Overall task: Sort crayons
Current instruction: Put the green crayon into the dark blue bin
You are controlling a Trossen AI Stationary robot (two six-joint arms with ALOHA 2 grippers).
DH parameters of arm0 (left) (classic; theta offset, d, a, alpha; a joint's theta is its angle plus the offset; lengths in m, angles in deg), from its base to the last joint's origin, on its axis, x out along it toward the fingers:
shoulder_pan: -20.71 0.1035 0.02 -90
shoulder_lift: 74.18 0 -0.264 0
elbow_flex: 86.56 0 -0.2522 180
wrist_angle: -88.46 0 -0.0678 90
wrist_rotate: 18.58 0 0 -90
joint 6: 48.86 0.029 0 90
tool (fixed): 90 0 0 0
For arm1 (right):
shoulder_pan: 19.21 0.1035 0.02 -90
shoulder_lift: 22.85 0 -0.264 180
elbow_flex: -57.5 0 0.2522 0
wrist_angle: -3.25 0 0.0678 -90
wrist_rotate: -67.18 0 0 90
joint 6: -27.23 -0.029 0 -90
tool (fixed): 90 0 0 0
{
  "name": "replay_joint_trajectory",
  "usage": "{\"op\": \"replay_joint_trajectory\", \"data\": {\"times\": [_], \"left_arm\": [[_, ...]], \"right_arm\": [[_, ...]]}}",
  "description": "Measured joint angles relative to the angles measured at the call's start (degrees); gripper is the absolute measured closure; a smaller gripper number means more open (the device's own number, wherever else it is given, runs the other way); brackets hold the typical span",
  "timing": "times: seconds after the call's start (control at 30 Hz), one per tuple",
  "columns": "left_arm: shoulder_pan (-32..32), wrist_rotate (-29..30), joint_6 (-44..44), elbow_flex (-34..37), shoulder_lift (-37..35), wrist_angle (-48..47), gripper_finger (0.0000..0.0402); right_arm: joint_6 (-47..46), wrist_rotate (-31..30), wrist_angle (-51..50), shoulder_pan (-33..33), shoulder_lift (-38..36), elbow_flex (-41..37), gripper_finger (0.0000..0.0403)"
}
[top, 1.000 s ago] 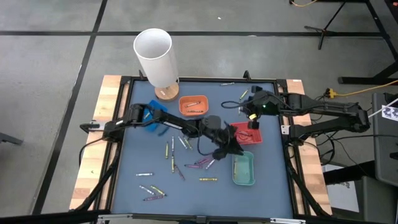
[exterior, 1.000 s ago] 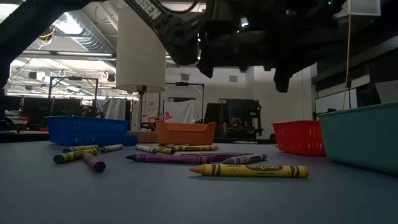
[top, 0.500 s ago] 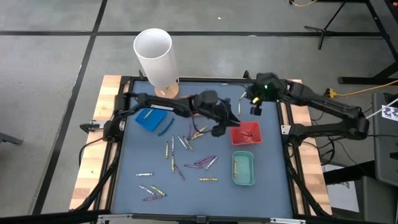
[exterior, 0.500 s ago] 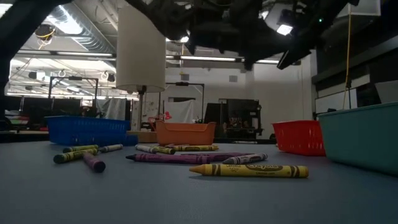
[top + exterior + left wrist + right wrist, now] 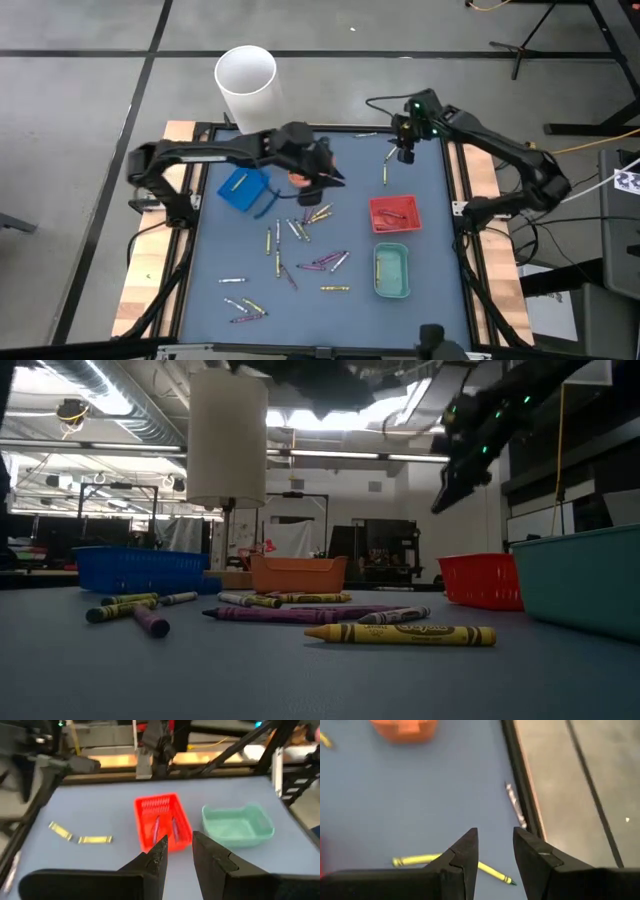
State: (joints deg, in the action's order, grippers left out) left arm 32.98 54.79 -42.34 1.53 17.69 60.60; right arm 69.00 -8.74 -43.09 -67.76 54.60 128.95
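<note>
We see bare mat ahead of the left gripper [image 5: 177, 851], whose parted fingers frame the red tray [image 5: 162, 821], with the green tray [image 5: 237, 826] beside it. Beyond the right gripper's [image 5: 495, 847] open fingers, two yellow crayons [image 5: 455, 864] and the table's black rim [image 5: 520, 790] bound the free mat.

worktop [image 5: 300, 680]: blue-grey, seen level from its surface
crayons: yellow one [image 5: 400, 633] nearest, long purple one [image 5: 290, 614] behind it, more lying to the left
trays: blue [image 5: 138, 570], orange [image 5: 297, 573], red [image 5: 482, 580], teal [image 5: 585, 580] at right edge
white cylinder [image 5: 227, 435]: upright behind blue tray
arm [image 5: 480, 430]: dark, green lights, raised upper right
</note>
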Motion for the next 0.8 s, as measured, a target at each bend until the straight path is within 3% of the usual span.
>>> {"op": "replay_joint_trajectory", "data": {"times": [0.2,0.37,0.57,0.8], "left_arm": [[-0.32,9.68,-4.26,17.68,-12.88,8.38,0.0328],[-0.35,11.57,-6.51,29.78,-20.29,16.36,0.0328],[-0.33,11.74,-9.65,38.81,-23.72,21.85,0.0328],[-0.35,14.33,-14.41,43.69,-23.77,22.85,0.0328]], "right_arm": [[12.46,-0.13,0.35,-3.01,8.0,0.0,0.0281],[15.2,-1.47,1.85,-3.73,12.78,0.0,0.0281],[15.64,-1.58,1.95,-3.62,16.6,0.0,0.0281],[15.69,-2.03,1.55,-3.62,19.89,0.0,0.0281]]}}
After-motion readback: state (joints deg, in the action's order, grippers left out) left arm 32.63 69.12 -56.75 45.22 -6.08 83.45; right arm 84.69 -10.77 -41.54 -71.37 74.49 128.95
